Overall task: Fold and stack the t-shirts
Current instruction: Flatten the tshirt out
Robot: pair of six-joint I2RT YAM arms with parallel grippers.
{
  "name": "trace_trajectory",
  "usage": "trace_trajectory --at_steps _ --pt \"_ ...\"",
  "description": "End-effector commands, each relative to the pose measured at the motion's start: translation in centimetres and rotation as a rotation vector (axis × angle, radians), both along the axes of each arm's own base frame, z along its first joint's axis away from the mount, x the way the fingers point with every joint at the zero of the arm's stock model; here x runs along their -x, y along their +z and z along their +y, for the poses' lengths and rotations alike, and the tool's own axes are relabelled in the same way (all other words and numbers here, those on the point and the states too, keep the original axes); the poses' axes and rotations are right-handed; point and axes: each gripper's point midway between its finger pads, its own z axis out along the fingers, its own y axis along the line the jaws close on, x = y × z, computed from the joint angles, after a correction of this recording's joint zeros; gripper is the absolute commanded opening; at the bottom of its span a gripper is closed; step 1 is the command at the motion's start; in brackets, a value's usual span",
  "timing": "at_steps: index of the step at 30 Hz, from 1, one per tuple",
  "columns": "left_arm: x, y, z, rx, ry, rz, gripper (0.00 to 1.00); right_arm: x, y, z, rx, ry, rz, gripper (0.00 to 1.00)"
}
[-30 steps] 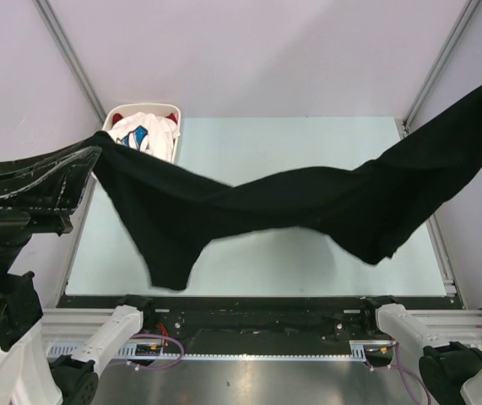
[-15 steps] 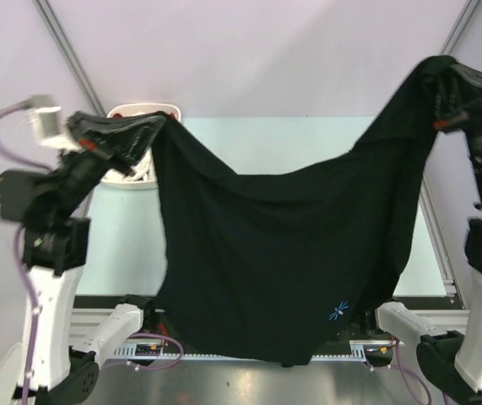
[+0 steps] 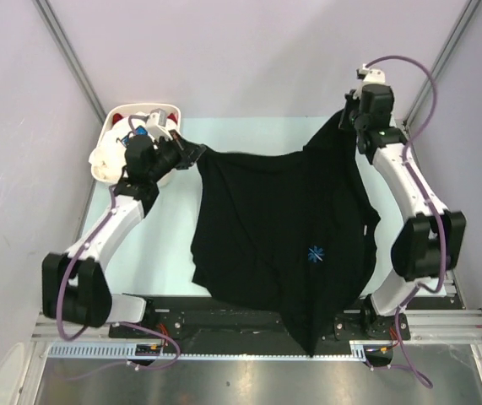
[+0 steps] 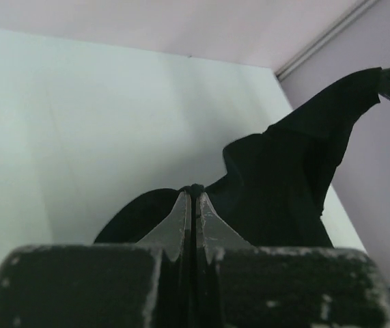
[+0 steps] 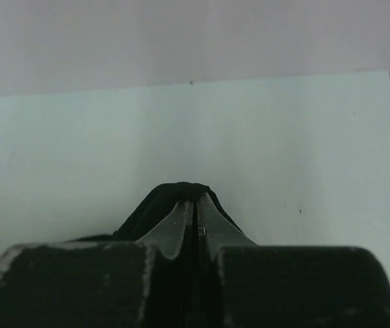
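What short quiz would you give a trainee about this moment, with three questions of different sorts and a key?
1. True or false: the left gripper and the right gripper are both shut on the black t-shirt.
2. Where on the table is the white basket? A) far-left corner B) far-right corner C) middle of the near edge
3. What colour is the small mark on the shirt?
Key: 1 true; 2 A; 3 blue.
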Motion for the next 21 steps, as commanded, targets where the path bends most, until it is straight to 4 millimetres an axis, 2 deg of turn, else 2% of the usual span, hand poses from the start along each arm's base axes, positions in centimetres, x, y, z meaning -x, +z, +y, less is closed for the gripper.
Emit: trace_trajectory --at_steps 1,2,3,5,6,7,8,9,10,12,13,14,15,16,17,18,19,20,21 --pt "-5.0 0.3 2.4 0.029 0.118 -0.073 0.00 -4.2 1.6 -0.9 -0.051 -0.079 -0.129 0.00" --pt "-6.3 -1.7 2.6 0.023 0.131 -0.023 0.00 -5.0 1.5 -0.8 -0.049 -0.083 -0.136 0.00" --pt "-7.2 -1.0 2.8 0.030 0.137 -0.037 0.00 -6.2 0.2 -0.8 -0.046 -0.088 -0.121 0.00" --pt "-8.9 -2.1 3.5 0.035 0.157 -0.007 0.00 -7.5 -0.7 -0.5 -0.035 -0.085 -0.109 0.00" --pt "-9.6 -2.2 3.8 0.033 0.163 -0.003 0.00 -8.2 1.1 -0.3 -0.033 -0.082 -0.145 0.00" --pt "-10.6 -0.6 4.3 0.035 0.172 -0.028 0.00 -9.3 -0.6 0.2 -0.019 -0.083 -0.118 0.00" --pt "-11.2 -0.3 4.6 0.031 0.179 -0.034 0.00 -9.8 -0.4 0.4 -0.011 -0.084 -0.130 0.00" --pt "-12.3 -1.0 5.1 0.019 0.198 -0.019 0.00 -10.4 -0.5 0.7 0.000 -0.082 -0.134 0.00" --pt "-13.3 0.4 5.8 0.007 0.215 -0.038 0.00 -11.5 -0.3 1.0 0.003 -0.082 -0.146 0.00" --pt "-14.8 0.6 6.7 -0.005 0.236 -0.038 0.00 -12.7 -0.7 1.6 0.016 -0.069 -0.143 0.00" --pt "-16.2 0.7 7.4 -0.010 0.250 -0.036 0.00 -13.3 1.5 1.8 0.013 -0.066 -0.179 0.00" --pt "-16.9 0.7 7.8 -0.011 0.254 -0.035 0.00 -14.8 -1.5 2.3 0.025 -0.058 -0.130 0.00" --pt "-17.9 2.4 8.5 -0.010 0.265 -0.066 0.00 -15.4 -1.3 2.7 0.041 -0.052 -0.134 0.00" --pt "-19.2 0.2 8.8 -0.019 0.266 -0.018 0.00 -16.0 -0.2 2.8 0.043 -0.058 -0.153 0.00" --pt "-19.9 0.1 8.9 -0.024 0.267 -0.015 0.00 -16.9 -1.8 3.3 0.054 -0.049 -0.139 0.00" --pt "-20.9 1.4 9.0 -0.031 0.267 -0.045 0.00 -17.5 -2.0 3.8 0.058 -0.042 -0.147 0.00" --pt "-21.9 -0.6 9.1 -0.041 0.272 -0.002 0.00 -17.9 -2.2 3.9 0.064 -0.039 -0.153 0.00" --pt "-22.6 -1.0 9.2 -0.045 0.273 0.002 0.00 -18.9 -2.4 4.4 0.064 -0.033 -0.173 0.00" --pt "-23.3 0.2 9.1 -0.044 0.272 -0.025 0.00 -19.2 -2.6 4.6 0.065 -0.030 -0.175 0.00"
